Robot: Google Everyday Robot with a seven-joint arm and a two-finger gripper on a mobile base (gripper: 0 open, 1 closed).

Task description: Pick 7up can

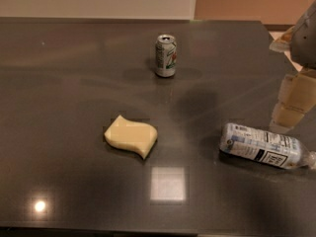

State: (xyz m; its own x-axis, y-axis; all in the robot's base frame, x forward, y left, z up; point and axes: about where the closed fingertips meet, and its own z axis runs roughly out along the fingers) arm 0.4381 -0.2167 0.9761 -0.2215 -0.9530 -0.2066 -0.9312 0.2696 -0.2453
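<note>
The 7up can (166,56) stands upright on the dark table (74,83), toward the back and a little right of the middle. It is silver-white with green and red markings and a shiny top. My gripper (292,100) hangs at the right edge of the camera view, pale and segmented, above the table. It is well to the right of the can and nearer to me, and it is not touching the can. It holds nothing that I can see.
A clear plastic bottle (264,146) with a white-and-dark label lies on its side at the front right, just below the gripper. A yellow sponge (131,135) lies in the middle front. The table's far edge meets a pale wall.
</note>
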